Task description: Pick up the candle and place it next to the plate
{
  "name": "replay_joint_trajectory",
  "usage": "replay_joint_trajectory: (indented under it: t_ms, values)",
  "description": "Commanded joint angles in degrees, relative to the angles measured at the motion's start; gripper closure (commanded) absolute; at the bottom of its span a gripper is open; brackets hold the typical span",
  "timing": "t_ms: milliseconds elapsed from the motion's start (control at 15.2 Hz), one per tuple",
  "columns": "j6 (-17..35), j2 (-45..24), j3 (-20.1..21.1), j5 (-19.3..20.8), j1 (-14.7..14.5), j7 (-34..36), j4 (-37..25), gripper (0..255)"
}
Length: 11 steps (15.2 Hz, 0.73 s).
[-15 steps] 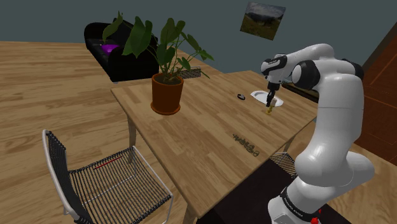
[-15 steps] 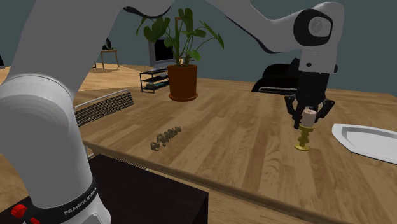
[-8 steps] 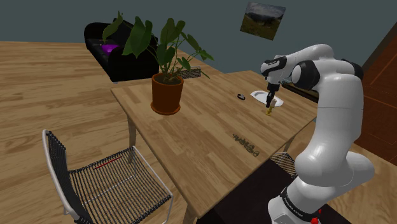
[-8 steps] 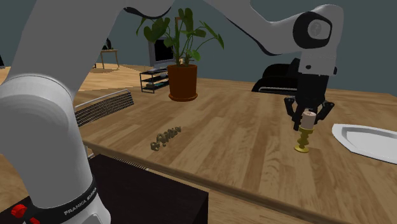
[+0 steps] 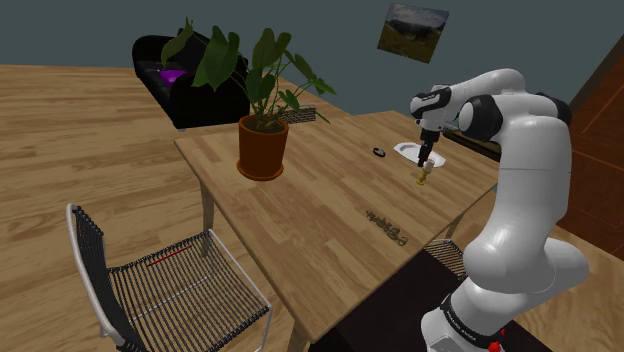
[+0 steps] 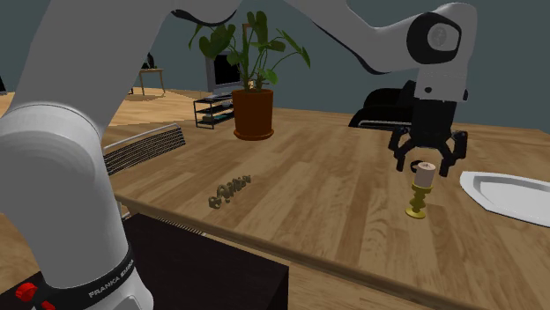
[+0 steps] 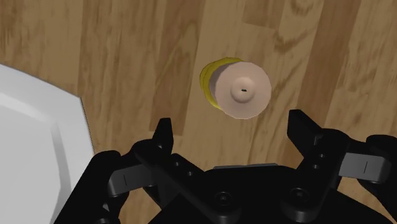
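A cream candle on a brass-coloured holder (image 6: 419, 190) stands upright on the wooden table, a short way from the white plate (image 6: 516, 197). My black gripper (image 6: 430, 164) hangs just above the candle's top, open, its fingers spread to either side and not touching it. In the wrist view the candle (image 7: 240, 89) lies just ahead of the gripper (image 7: 232, 124), with the plate's corner (image 7: 32, 140) beside it. From the shoulder view, the candle (image 5: 424, 178) sits beneath the gripper (image 5: 426, 165), close to the plate (image 5: 409, 150) at the table's far end.
A potted plant (image 5: 262, 140) stands near the table edge away from me, a small dark ring (image 5: 379, 152) lies near the plate, and a metal chain-like object (image 5: 386, 228) lies near the table's near edge. A wire chair (image 5: 150, 280) stands beside the table; a black sofa (image 5: 185, 85) is behind.
The fingers have spread apart and let go of the candle. The candle now stands free on the table, slightly lower than before.
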State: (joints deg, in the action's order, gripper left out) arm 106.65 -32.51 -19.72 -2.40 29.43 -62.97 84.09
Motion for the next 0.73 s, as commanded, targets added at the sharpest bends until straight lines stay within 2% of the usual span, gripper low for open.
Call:
replay_joint_trajectory:
  t_ms: [0,132,660]
  values:
    - [-2.8,0.3,0.0,0.1,-0.1,0.1,-2.5,0]
    - [-6.2,0.3,-0.1,0.1,0.0,0.2,-5.9,0]
    - [-6.2,0.3,-0.1,0.1,0.0,0.2,-5.9,0]
